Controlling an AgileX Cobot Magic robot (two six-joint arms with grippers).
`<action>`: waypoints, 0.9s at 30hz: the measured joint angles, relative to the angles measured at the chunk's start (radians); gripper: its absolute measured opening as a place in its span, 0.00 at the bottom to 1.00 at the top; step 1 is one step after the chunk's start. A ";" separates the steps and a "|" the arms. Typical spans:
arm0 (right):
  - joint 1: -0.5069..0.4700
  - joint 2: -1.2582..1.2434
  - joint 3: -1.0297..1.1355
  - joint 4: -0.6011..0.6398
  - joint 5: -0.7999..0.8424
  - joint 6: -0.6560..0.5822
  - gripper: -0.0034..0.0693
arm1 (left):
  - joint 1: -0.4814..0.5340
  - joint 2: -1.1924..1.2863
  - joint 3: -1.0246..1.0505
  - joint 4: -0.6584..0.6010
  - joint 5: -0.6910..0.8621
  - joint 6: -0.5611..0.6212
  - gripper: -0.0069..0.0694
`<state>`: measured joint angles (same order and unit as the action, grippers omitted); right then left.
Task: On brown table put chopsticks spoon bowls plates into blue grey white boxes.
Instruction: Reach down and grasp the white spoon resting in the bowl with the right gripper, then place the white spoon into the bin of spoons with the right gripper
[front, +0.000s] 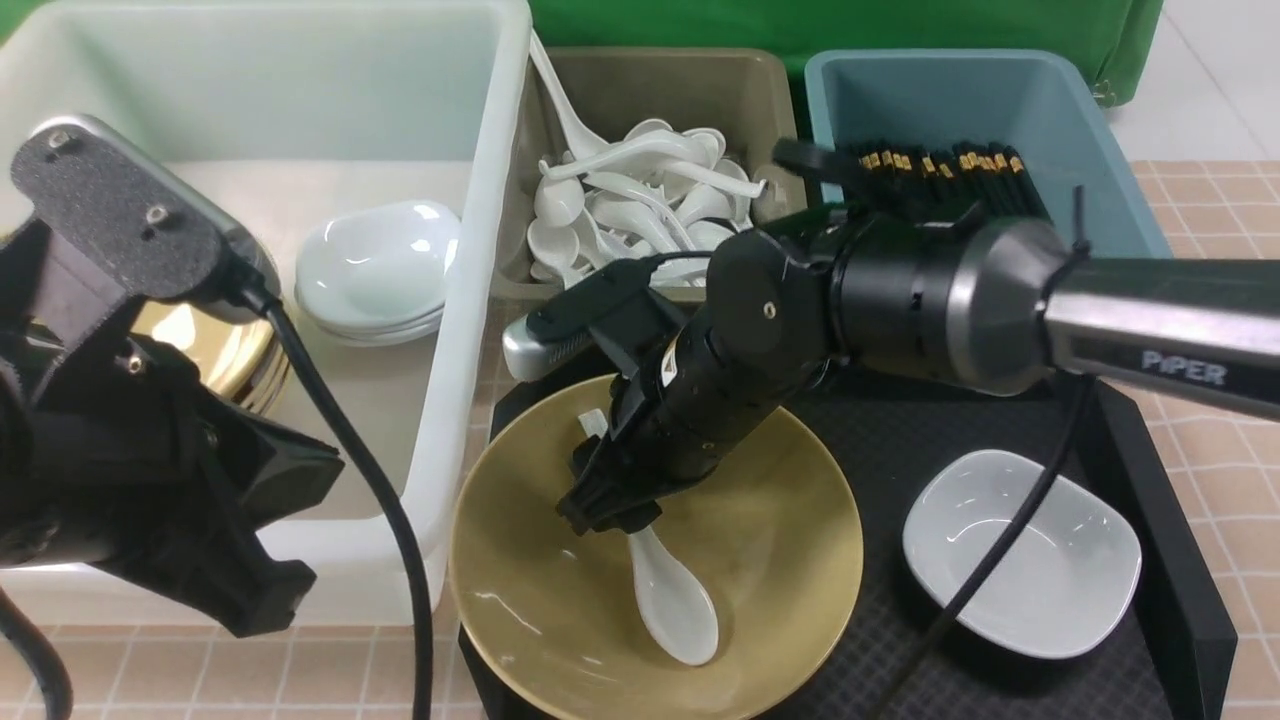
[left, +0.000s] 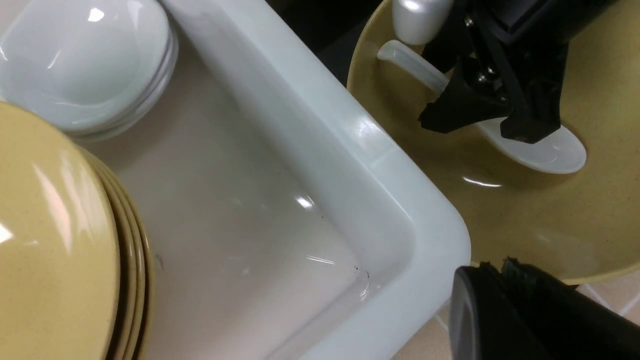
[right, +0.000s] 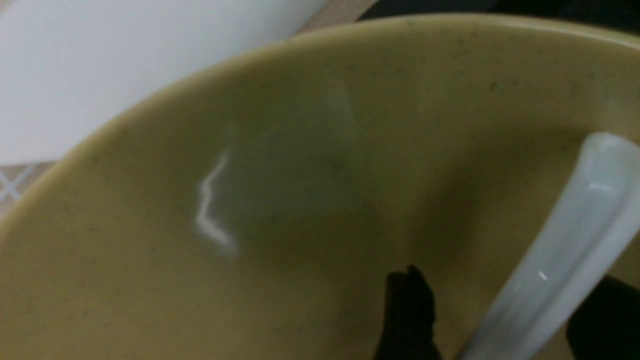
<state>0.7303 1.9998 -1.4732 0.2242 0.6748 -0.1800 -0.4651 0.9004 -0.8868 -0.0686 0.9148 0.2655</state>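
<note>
Front view: the right pincer (front: 612, 505) reaches down into the large yellow bowl (front: 790, 560), its jaws wide, one on each side of the handle of a white spoon (front: 672, 600). The right wrist view shows a gap between the handle and one finger (right: 407, 315); whether the other finger touches it, I cannot tell. The spoon lies in the bowl, its scoop toward the near side and its handle slanting away to the left.

That bowl sits on a black tray (front: 900, 425), with a white bowl (front: 1020, 560) on the tray to its right. The tray stands on the tiled brown bench (front: 1190, 205).

Behind the tray, the grey box (front: 660, 64) holds a jumble of white spoons (front: 640, 210), and the blue box (front: 940, 68) to its right holds black chopsticks (front: 940, 175) with gold bands.

The white box (front: 455, 400) is to the left. In it are a stack of small white bowls (front: 375, 260) and, beside them, a stack of yellow dishes (left: 50, 225).

The left pincer (left: 492, 272) is narrow, its tips together and holding nothing, near the white box's rim.
</note>
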 joint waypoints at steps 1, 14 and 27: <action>0.000 0.001 0.000 0.000 0.000 0.000 0.67 | 0.000 0.000 0.000 0.001 0.000 0.001 0.10; 0.000 -0.036 -0.136 -0.001 0.184 -0.052 0.24 | 0.000 0.000 0.003 0.003 -0.055 0.011 0.10; -0.198 -0.111 -0.424 -0.012 -0.055 -0.111 0.24 | 0.067 0.263 -0.058 -0.040 -0.270 -0.095 0.10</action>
<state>0.5323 1.8887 -1.8968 0.2127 0.6196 -0.2909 -0.3980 1.1636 -0.9448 -0.1090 0.6450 0.1701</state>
